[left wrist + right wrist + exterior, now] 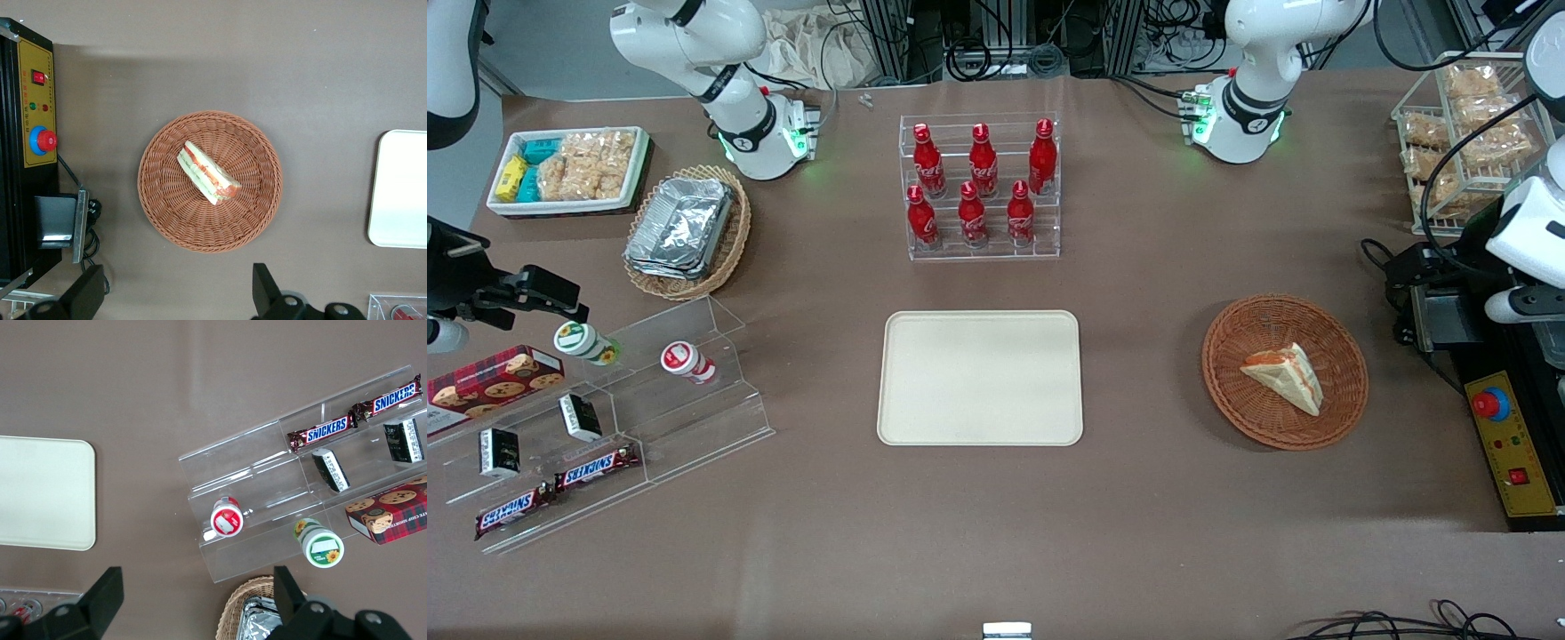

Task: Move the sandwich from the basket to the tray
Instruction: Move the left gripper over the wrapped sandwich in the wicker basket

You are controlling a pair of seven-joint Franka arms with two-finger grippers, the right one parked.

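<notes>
**Inspector:** Status of the load?

**Assessor:** The sandwich (1285, 375) lies in the basket (1227, 364), near its middle, cut edge and filling turned up in the wrist view. The basket sits toward the working arm's end of the table, well apart from the tray (979, 377), which is bare.

**Inspector:** And the gripper?

**Assessor:** The gripper (177, 297) hangs high above the basket with its two fingers spread wide, holding nothing. No contact yet; I judge the approach is the step in hand.

**Inspector:** Requirements for doing it well?

**Assessor:** Centre over the wedge, turn the wrist so the fingers close across the two bread faces rather than along its length, and descend short of the wicker. Squeeze lightly; soft bread likely crushes, and the filling may slip out.
</notes>
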